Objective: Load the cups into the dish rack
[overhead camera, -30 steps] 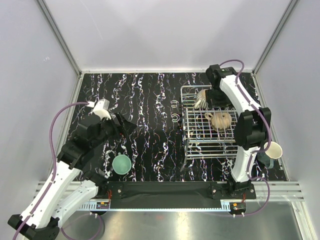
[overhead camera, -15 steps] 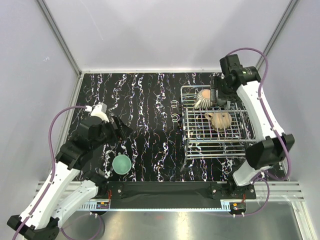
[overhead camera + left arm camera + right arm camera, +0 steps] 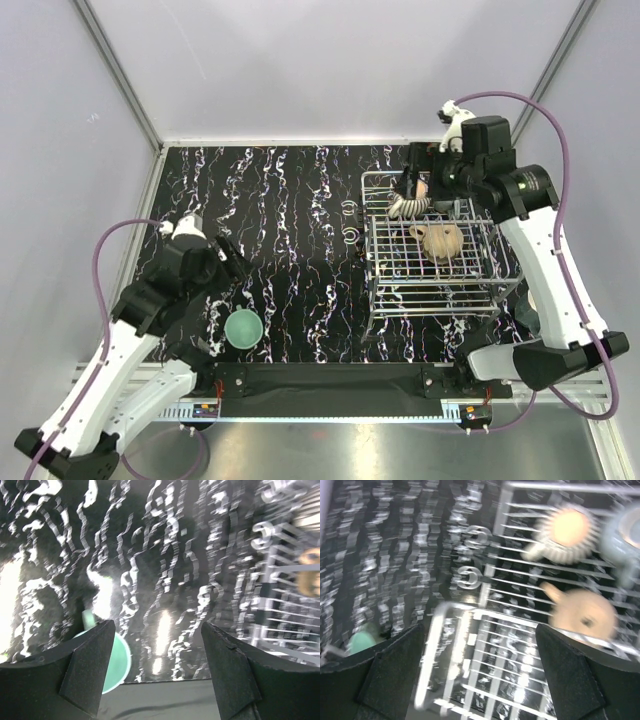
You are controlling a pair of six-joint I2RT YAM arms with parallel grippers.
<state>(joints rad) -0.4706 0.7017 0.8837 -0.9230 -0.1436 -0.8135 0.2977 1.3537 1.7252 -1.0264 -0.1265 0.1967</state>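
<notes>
**Cup handling**

- One teal-green cup stands on the table, well to the left of the dish rack and nearer the arm bases, mouth up
- Three cups sit inside the dish rack: at its far end a ribbed cream cup and a grey-blue cup, just beside each other, and a tan cup nearer
- The left gripper hangs above the teal-green cup, on the side away from the dish rack. Its fingers are spread wide and hold nothing
- The right gripper hovers over the dish rack's far end, fingers apart, empty
- Judged properties: ceramic, so rigid, brittle and probably glaze-slick, with some weight for its size
- Recommended hold: pinch the wall at the rim, one finger inside and one outside. The handle position is too blurred to confirm
- Lower onto the prongs gently, since wire contact could chip the rim
</notes>
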